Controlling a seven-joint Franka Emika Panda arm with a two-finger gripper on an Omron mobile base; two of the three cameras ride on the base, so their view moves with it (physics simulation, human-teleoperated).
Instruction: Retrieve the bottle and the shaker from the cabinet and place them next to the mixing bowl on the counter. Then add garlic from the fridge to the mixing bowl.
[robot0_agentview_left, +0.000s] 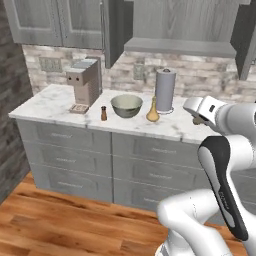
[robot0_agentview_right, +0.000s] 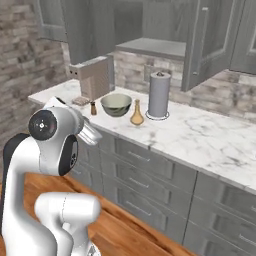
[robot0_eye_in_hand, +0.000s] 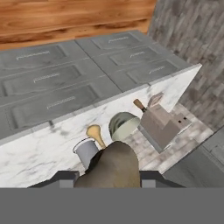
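- The end effector (robot0_eye_in_hand: 113, 175) is clamped on a brownish, rounded garlic bulb (robot0_eye_in_hand: 114, 165), seen close up in the hand view between the two dark fingers.
- In the left base view the end effector (robot0_agentview_left: 198, 119) hangs in front of the marble tabletop (robot0_agentview_left: 55, 102), with a bit of the brown garlic (robot0_agentview_left: 198, 120) showing under the white hand.
- The mixing bowl (robot0_agentview_left: 126, 106) stands on the tabletop well to the left of the end effector; it is green-grey, upright, and its inside looks empty.
- The tan, long-necked bottle (robot0_agentview_left: 152, 112) stands just beside the bowl, on the side nearer the end effector.
- The small dark shaker (robot0_agentview_left: 104, 113) stands on the bowl's far side from the end effector, close to it but apart.
- A paper towel roll (robot0_agentview_left: 165, 90) stands upright behind the bottle, near the wall.
- A coffee machine (robot0_agentview_left: 84, 83) sits farthest from the end effector, beyond the shaker.
- In the hand view the bowl (robot0_eye_in_hand: 123, 125), bottle (robot0_eye_in_hand: 96, 134) and paper towel roll (robot0_eye_in_hand: 86, 151) lie just past the held garlic.
- The upper cabinet (robot0_agentview_right: 210, 37) above the tabletop has a door standing open.
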